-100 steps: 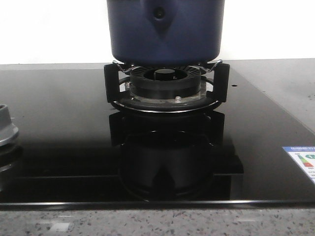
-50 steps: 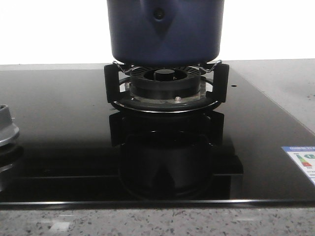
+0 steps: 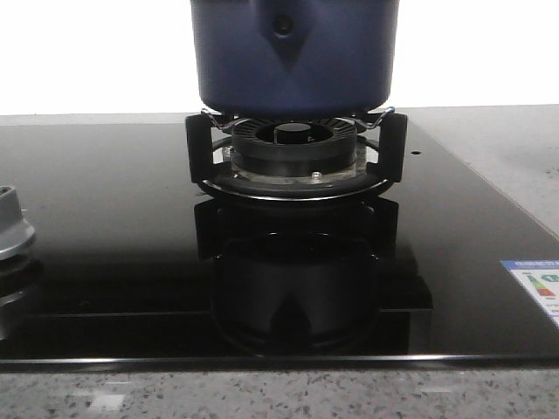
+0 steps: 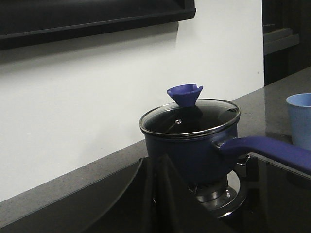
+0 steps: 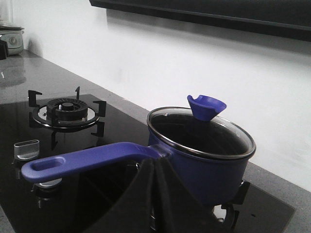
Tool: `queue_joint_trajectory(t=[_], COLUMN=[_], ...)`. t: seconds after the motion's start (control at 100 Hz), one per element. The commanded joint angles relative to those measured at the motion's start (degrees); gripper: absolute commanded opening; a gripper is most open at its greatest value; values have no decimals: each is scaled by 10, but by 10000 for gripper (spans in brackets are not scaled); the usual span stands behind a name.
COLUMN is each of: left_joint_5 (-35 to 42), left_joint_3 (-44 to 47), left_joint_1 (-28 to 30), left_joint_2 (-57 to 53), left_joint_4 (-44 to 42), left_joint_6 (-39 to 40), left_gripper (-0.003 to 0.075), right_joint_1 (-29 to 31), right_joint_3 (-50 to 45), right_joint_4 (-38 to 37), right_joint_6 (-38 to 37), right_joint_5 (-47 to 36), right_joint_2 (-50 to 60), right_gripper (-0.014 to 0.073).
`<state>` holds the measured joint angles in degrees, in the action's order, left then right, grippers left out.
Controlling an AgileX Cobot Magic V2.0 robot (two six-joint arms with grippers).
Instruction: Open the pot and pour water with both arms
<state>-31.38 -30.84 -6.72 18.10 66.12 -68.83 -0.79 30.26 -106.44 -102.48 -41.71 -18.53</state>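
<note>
The pot (image 3: 294, 54) sits on the black pan support of the gas burner (image 3: 295, 154) on the glossy black hob surface (image 3: 105, 218), lid on. The front view shows only its lower wall and riveted handle mount; its top is cut off. The left wrist view adds the glass lid (image 4: 190, 118) with a blue knob (image 4: 185, 94), the long blue handle (image 4: 265, 149), and a light-blue cup (image 4: 299, 119) near the handle. The right wrist view alone shows a second burner (image 5: 66, 109) well apart from the pot. Each end effector appears only as dark fingers at the frame edge; cannot tell whether either is spread or pressed together.
</note>
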Motion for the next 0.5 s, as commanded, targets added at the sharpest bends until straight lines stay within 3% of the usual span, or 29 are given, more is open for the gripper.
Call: queue_joint_trajectory(t=[0.0,0.49], left_joint_5=[21,21], left_joint_3=[-14,-14], left_joint_1=[-5,-5], left_joint_2=[3,3], left_joint_4=[23,26], left_joint_6=[9,9], left_gripper=[-20,-20], right_joint_1=[-1,-1], right_joint_3=[14,14], right_joint_4=[-13,-13], right_joint_6=[-1,-1], right_joint_5=[19,19], right_joint_2=[-5,-5], right_gripper=[-64,-64])
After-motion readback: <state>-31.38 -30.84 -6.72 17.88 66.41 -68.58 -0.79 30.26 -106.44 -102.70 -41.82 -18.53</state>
